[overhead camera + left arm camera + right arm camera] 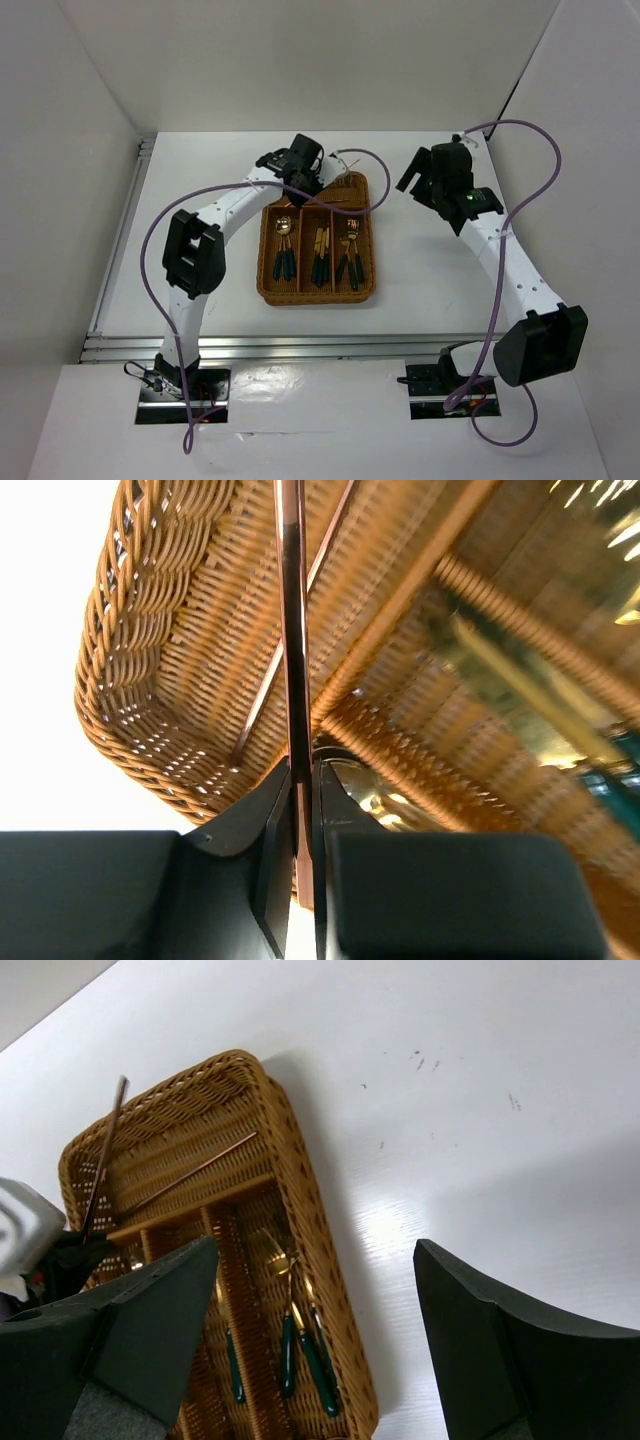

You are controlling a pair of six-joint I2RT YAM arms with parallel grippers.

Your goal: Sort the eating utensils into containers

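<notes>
The brown wicker tray [265, 285] lies mid-table with gold, teal-handled spoons [285, 250], knives [320, 255] and forks [350, 255] in its three long slots. My left gripper [303, 770] hangs over the short crosswise slot at the far end, shut on a thin reddish-brown chopstick [292, 630] that points out over that slot. A second chopstick [262, 700] lies slantwise on the slot's floor. To the right of the tray's far end, my right gripper [420, 185] is above bare table, open and holding nothing. In its wrist view the forks [290, 1330] and the lying chopstick [190, 1175] show.
Purple cables [150, 250] loop beside both arms. White walls close in the table on the left, back and right. An aluminium rail [300, 345] runs along the near edge, in front of the arm bases.
</notes>
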